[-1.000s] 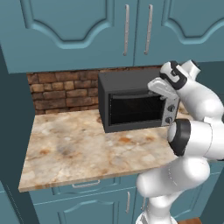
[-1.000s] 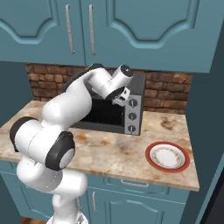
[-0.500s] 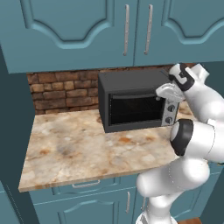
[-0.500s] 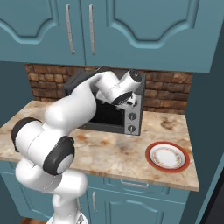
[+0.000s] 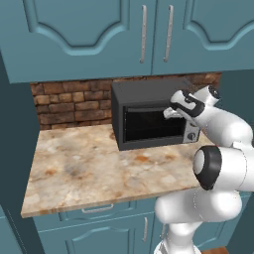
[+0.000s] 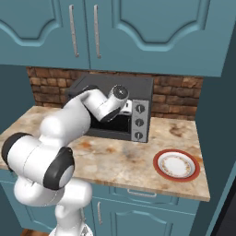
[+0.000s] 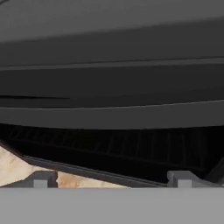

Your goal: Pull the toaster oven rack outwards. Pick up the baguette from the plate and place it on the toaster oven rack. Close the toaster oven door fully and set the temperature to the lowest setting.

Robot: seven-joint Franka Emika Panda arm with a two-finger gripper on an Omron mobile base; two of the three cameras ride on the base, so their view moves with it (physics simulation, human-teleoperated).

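Observation:
The black toaster oven (image 5: 149, 124) (image 6: 115, 92) stands at the back of the counter against the brick wall. Its toaster oven door (image 5: 151, 124) stands upright against the front. My gripper (image 5: 167, 113) (image 6: 126, 109) hovers close before the door's upper right part, next to the silver knob panel (image 6: 139, 120). In the hand view my gripper (image 7: 112, 179) is open, its fingertips (image 7: 43, 178) wide apart with nothing between them. Faint wires of the toaster oven rack (image 7: 131, 148) show in the dark cavity. The plate (image 6: 176, 165) lies bare on the counter at the right. The baguette is out of view.
Marble counter (image 5: 84, 163) stretches left of the oven. Teal upper cabinets (image 5: 149, 34) hang low above the oven. A brick backsplash (image 5: 69, 104) runs behind it. My own arm curves in front of the oven's left half in the right base view.
My hand has come down and in from above the oven's right top corner toward the upper door front. The fingers stayed wide apart. The oven and plate have not moved.

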